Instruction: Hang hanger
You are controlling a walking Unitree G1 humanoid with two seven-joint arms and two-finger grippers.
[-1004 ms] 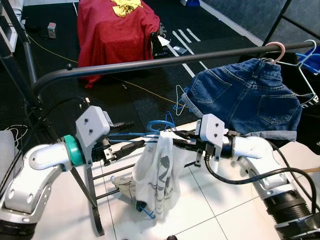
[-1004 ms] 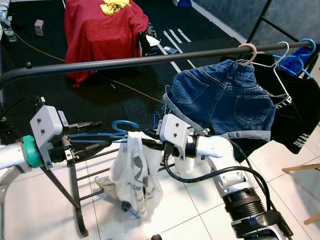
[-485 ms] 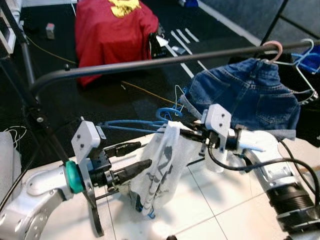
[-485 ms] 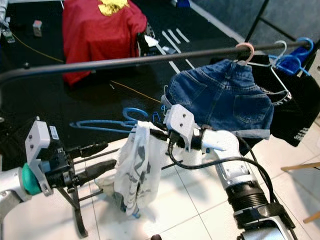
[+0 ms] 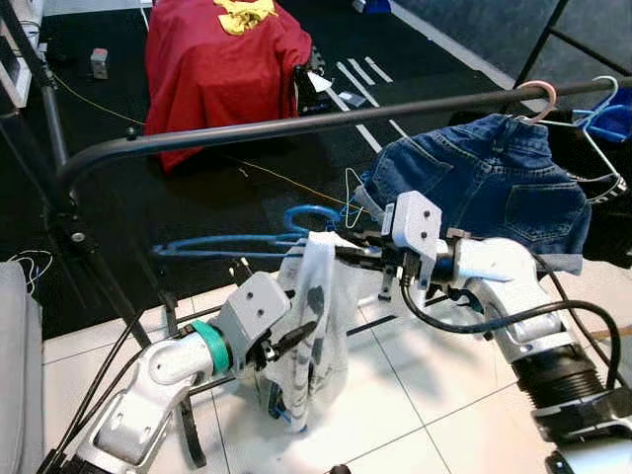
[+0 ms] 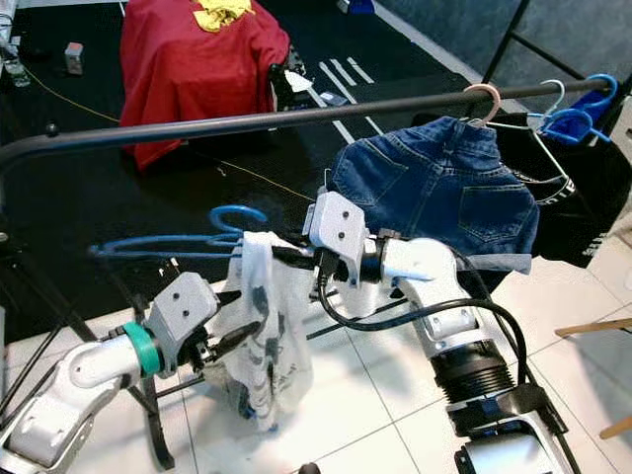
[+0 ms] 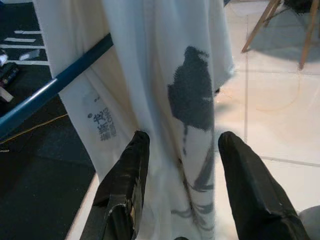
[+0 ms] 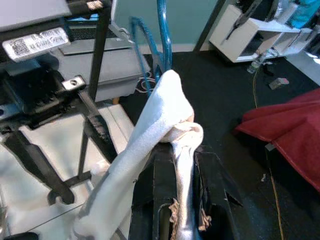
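Left eye view: the right gripper (image 5: pixel 348 253) is clamped on the white garment (image 5: pixel 314 326) draped over a blue hanger (image 5: pixel 237 240), held below the black rail (image 5: pixel 296 124), left of the hanging denim shorts (image 5: pixel 489 188); the left gripper (image 5: pixel 296 339) sits low against the cloth, near the white tile floor (image 5: pixel 434 395). Right eye view: a red cloth (image 6: pixel 197 59) covers something on the far side. Left wrist view: the left fingers (image 7: pixel 125 185) stand apart with the fabric between them, not closed; small dark print on the cloth is too blurred to read. Right wrist view: the right fingers (image 8: pixel 165 185) pinch bunched white fabric. To hang it well, the hook likely needs lifting above the rail, then lowering squarely over it, while keeping the garment from slipping off.
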